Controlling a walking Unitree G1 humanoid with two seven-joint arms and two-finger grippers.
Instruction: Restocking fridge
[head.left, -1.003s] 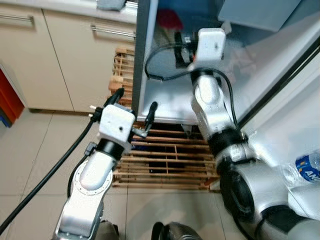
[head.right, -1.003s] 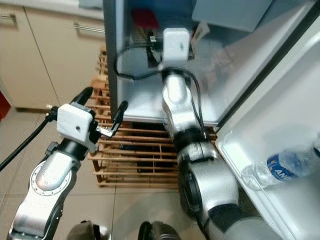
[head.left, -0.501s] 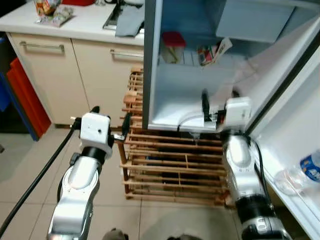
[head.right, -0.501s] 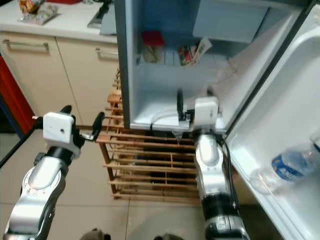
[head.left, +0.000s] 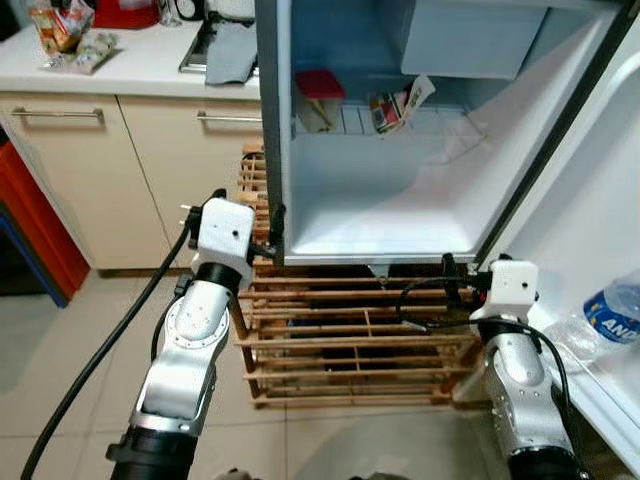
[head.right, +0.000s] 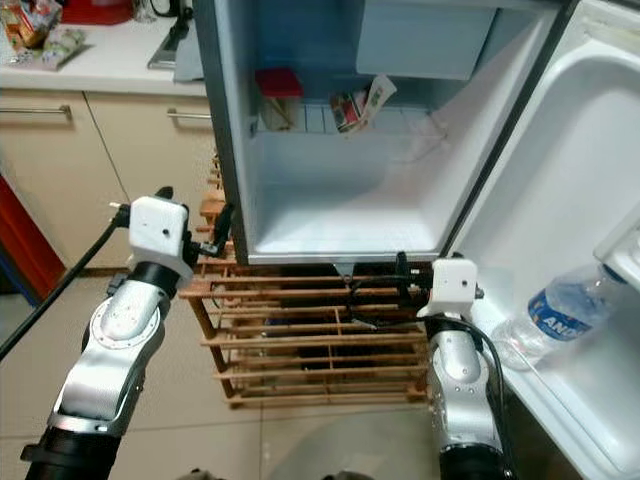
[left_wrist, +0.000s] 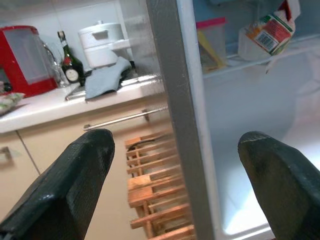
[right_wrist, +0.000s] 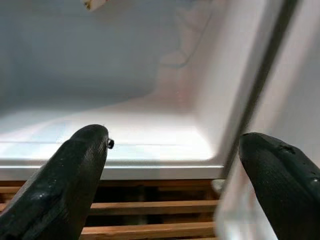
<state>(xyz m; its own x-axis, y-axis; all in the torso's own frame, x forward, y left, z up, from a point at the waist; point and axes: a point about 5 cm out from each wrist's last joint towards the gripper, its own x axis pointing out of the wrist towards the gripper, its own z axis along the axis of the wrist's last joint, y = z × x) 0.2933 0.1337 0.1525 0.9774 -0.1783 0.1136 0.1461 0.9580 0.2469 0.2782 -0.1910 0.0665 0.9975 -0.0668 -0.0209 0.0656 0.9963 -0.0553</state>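
Currently facing open fridge (head.left: 380, 215), door swung out on robot's right. Left gripper (head.left: 250, 235) released, nothing held, fingers spread either side of fridge's grey left edge; wooden rack (head.left: 350, 335) just below the fingertips. Right gripper (head.left: 458, 288) released too, empty, fingertips level with fridge's bottom lip, rack directly under them. Water bottle (head.right: 555, 310) lying in door shelf (head.right: 590, 400), off to the side of right gripper, not touching. Carton (left_wrist: 265, 32) and red-lidded container (head.left: 318, 95) on inner shelf, well beyond both sets of fingertips.
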